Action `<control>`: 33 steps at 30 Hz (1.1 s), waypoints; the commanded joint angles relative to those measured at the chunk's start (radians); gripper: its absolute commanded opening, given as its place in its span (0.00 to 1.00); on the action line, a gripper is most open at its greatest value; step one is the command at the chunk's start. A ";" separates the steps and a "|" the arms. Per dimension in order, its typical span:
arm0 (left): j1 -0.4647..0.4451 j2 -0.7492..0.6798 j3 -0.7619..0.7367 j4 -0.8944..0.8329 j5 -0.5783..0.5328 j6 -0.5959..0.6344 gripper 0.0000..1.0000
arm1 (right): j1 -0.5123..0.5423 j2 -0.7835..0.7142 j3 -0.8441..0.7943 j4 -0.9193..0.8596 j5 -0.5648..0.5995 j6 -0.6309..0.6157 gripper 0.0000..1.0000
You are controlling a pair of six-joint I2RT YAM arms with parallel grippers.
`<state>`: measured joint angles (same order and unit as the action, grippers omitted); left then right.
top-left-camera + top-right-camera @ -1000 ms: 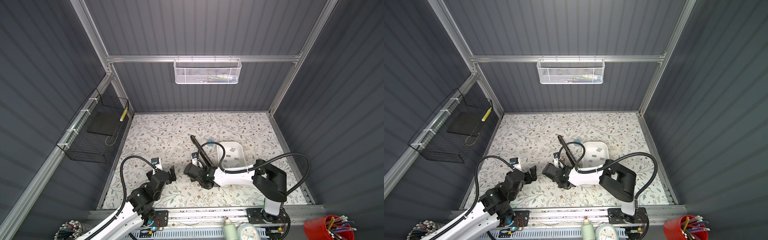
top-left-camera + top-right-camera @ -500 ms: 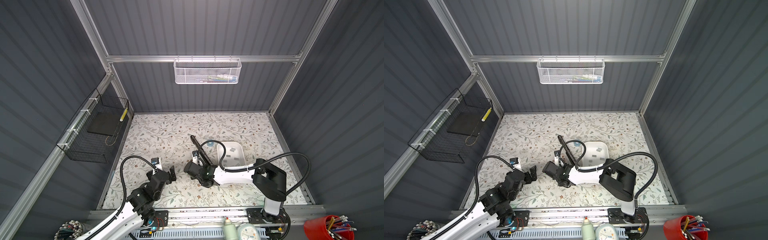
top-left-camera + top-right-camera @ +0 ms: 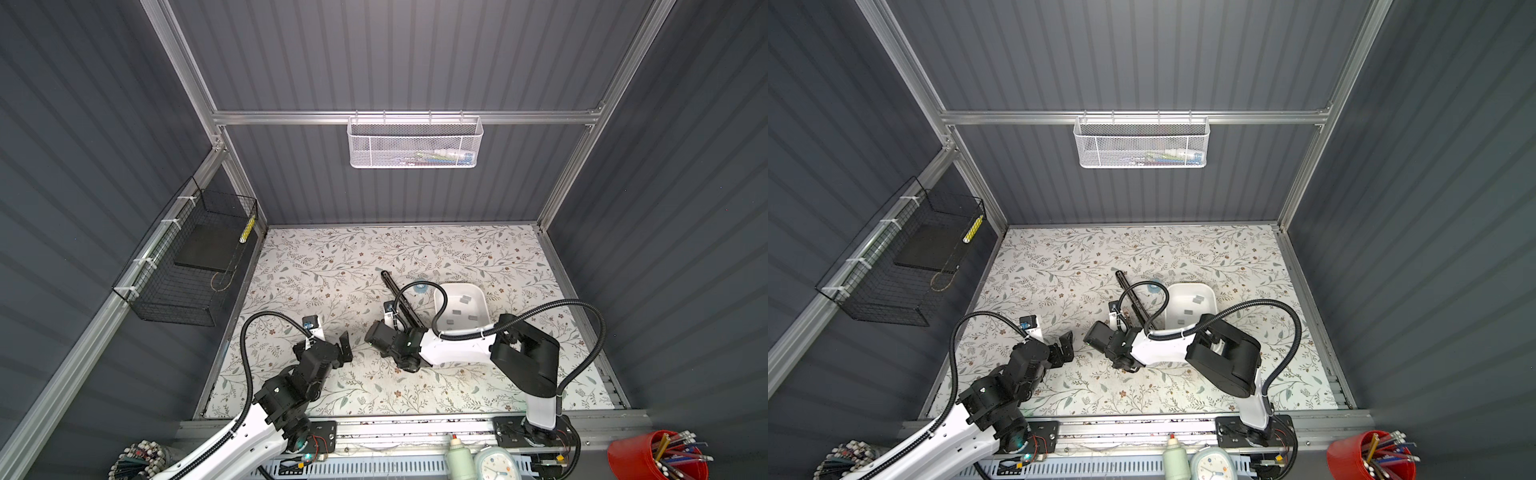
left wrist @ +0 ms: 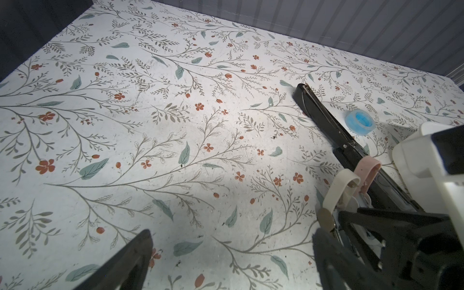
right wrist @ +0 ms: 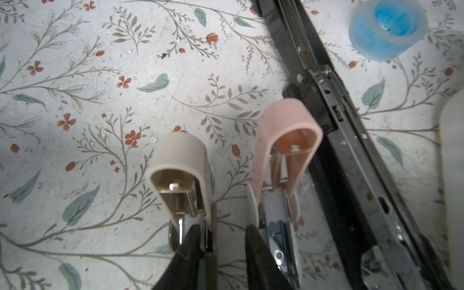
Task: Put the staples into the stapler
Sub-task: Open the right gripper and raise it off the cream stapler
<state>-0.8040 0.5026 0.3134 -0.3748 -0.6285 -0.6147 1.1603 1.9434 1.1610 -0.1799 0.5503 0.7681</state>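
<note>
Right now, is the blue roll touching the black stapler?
Apart. The right wrist view shows patterned table surface between the blue roll and the black stapler.

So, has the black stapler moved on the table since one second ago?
No. In a top view the black stapler lies where it lay before, with its far tip at the same spot to the left of the white tray.

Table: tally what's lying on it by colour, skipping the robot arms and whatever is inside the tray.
Black: 1, long stapler
Blue: 1, roll
White: 1, tray
Pink: 1, small pink stapler
Beige: 1, small beige stapler
Total: 5
</note>
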 commanded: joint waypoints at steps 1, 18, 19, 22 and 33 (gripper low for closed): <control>-0.003 0.001 0.032 -0.009 -0.002 -0.017 1.00 | 0.009 -0.012 -0.034 -0.047 0.002 0.041 0.31; -0.003 -0.005 0.201 0.038 0.066 -0.200 1.00 | 0.023 -0.195 -0.077 -0.097 0.080 -0.014 0.37; -0.003 0.014 0.233 0.037 0.071 -0.217 1.00 | 0.022 -0.219 -0.075 -0.114 0.093 -0.023 0.38; -0.002 0.104 0.371 -0.038 0.087 -0.242 1.00 | 0.016 -0.307 -0.106 -0.128 0.132 -0.049 0.42; -0.001 0.289 0.561 -0.012 -0.044 -0.205 1.00 | -0.208 -0.682 -0.230 -0.295 0.066 -0.019 0.51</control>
<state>-0.8040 0.7712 0.8486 -0.4217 -0.5835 -0.8345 0.9936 1.3273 0.9325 -0.3908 0.6476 0.7338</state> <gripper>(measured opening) 0.997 0.503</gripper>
